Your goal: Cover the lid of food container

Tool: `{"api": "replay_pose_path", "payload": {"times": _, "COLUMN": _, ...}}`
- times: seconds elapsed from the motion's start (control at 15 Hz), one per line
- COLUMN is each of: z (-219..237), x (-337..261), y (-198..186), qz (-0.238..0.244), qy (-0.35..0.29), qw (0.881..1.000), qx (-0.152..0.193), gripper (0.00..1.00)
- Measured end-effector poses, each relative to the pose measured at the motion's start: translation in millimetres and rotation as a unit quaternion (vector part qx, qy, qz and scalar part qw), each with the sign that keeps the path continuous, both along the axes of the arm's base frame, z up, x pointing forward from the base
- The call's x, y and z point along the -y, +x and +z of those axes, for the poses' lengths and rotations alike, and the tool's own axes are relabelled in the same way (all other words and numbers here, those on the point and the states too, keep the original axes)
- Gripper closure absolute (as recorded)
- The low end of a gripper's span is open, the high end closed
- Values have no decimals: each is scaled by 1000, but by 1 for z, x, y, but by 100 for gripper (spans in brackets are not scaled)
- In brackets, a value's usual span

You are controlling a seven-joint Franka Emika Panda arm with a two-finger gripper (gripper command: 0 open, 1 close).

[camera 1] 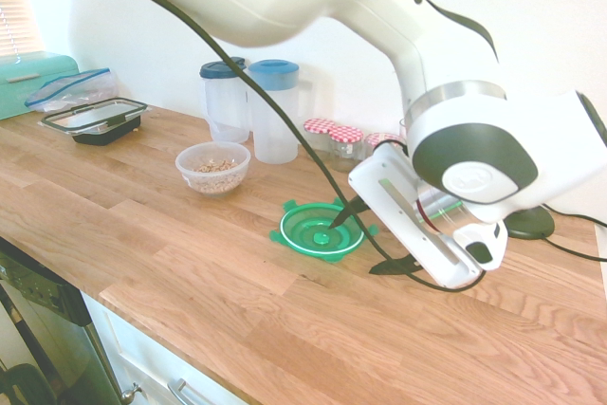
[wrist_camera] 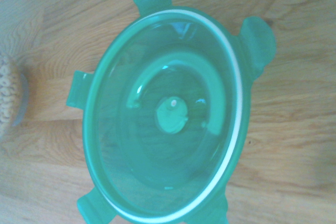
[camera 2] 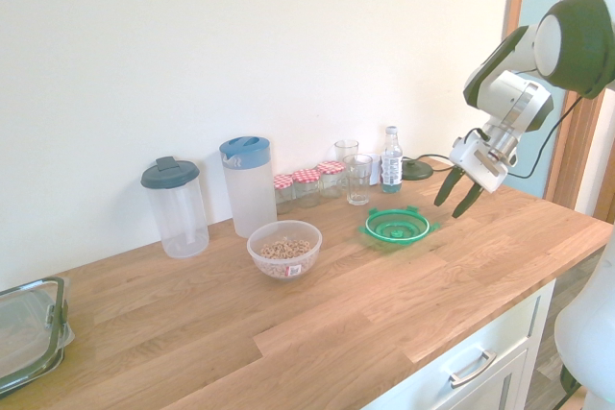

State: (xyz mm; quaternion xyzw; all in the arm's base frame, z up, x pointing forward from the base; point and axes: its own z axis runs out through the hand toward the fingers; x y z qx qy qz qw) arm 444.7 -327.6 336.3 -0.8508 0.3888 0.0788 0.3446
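Open gripper (camera 2: 459,198) poised above and beside the green lid (camera 2: 397,226), nothing held.

The lid lies flat on the wooden countertop (camera 1: 237,301), its five clip tabs spread out (the wrist view shows its white rim ring and pale centre spot (wrist_camera: 172,104) clearly). The gripper's dark fingers (camera 1: 349,209) stand wide apart, tilted downward, and grip nothing. The food container (camera 2: 284,248), a clear bowl of beige grains, sits uncovered on the counter, apart from the lid. Behind it stand two blue-lidded jugs (camera 2: 248,184); jars with red checked caps (camera 2: 306,185) are near the wall.
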Motion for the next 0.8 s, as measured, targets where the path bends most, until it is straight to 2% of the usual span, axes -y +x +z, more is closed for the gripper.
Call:
{"api": "replay_pose_path", "payload": {"times": 0.4, "z": -30, "x": -29, "y": 43, "qz": 14, "qy": 49, "qw": 999, "qx": 10, "gripper": 0}}
{"api": "replay_pose_path", "payload": {"times": 0.47, "z": -31, "x": -32, "y": 45, "qz": 14, "qy": 53, "qw": 998, "qx": 13, "gripper": 100}}
{"api": "replay_pose_path", "payload": {"times": 0.8, "z": -34, "x": -30, "y": 43, "qz": 12, "qy": 59, "qw": 998, "qx": 24, "gripper": 100}}
